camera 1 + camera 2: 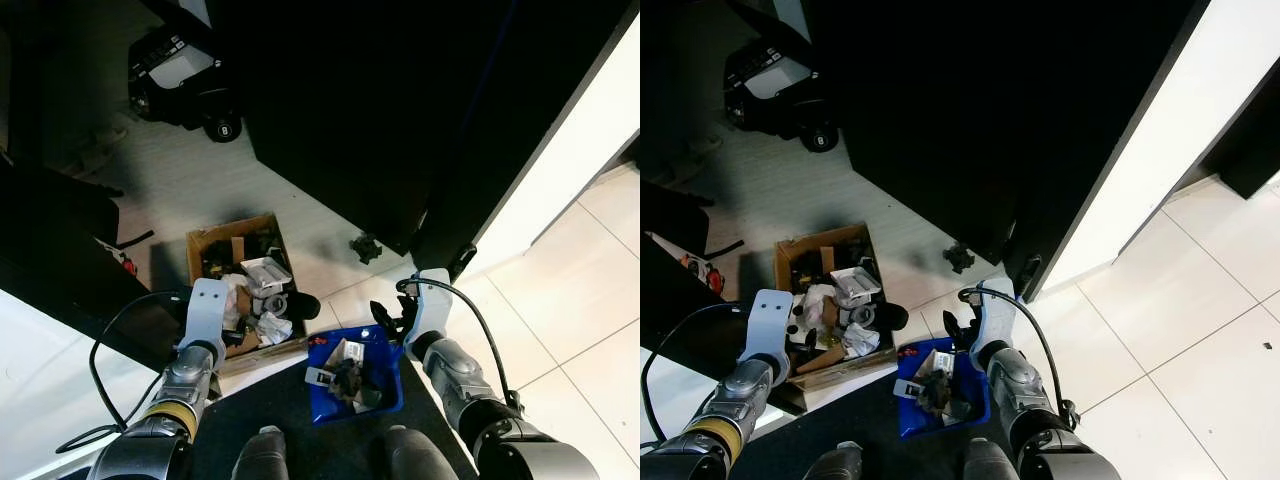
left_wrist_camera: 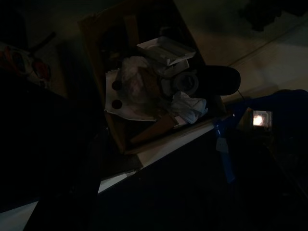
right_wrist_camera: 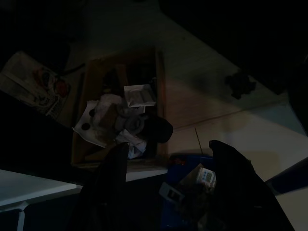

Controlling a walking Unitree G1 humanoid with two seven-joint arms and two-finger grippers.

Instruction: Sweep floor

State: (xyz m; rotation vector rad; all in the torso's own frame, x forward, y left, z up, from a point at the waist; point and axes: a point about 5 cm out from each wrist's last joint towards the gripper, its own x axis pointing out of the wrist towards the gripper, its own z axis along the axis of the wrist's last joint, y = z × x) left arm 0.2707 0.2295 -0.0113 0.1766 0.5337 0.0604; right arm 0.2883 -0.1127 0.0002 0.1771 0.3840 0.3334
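Blue dustpan (image 1: 390, 385) — debris-filled, beside cardboard box (image 1: 205, 243)

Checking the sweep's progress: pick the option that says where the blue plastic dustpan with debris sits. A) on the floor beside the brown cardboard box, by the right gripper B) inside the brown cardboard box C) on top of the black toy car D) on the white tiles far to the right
A: the blue plastic dustpan, holding scraps, lies on the floor next to the brown cardboard box, with the right gripper at its edge.
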